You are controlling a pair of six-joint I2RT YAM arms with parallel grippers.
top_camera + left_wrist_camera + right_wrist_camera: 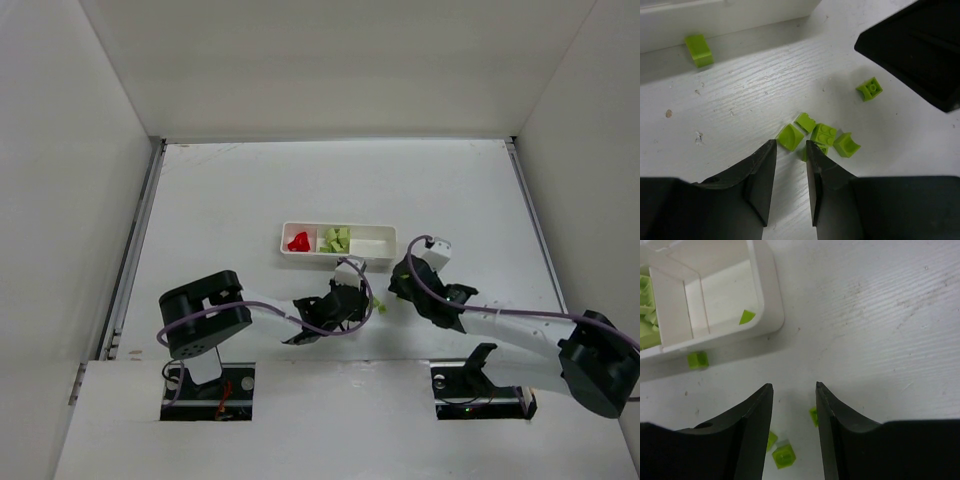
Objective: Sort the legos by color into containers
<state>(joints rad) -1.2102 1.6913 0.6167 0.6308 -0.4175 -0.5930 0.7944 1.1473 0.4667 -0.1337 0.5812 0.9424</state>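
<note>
The white tray (370,262) holds red legos (298,241) in its left compartment and pale yellow-green legos (336,239) in the middle. One bright green lego (746,316) lies in the right compartment. Several bright green legos (823,134) lie loose on the table just ahead of my left gripper (790,145), which is open and empty. One more green lego (869,89) lies apart, another (699,49) by the tray wall. My right gripper (794,387) is open and empty above green legos (783,455), with one (698,359) against the tray.
The two grippers (352,300) (405,275) are close together in front of the tray. The right gripper's black body (920,45) shows in the left wrist view. White walls enclose the table.
</note>
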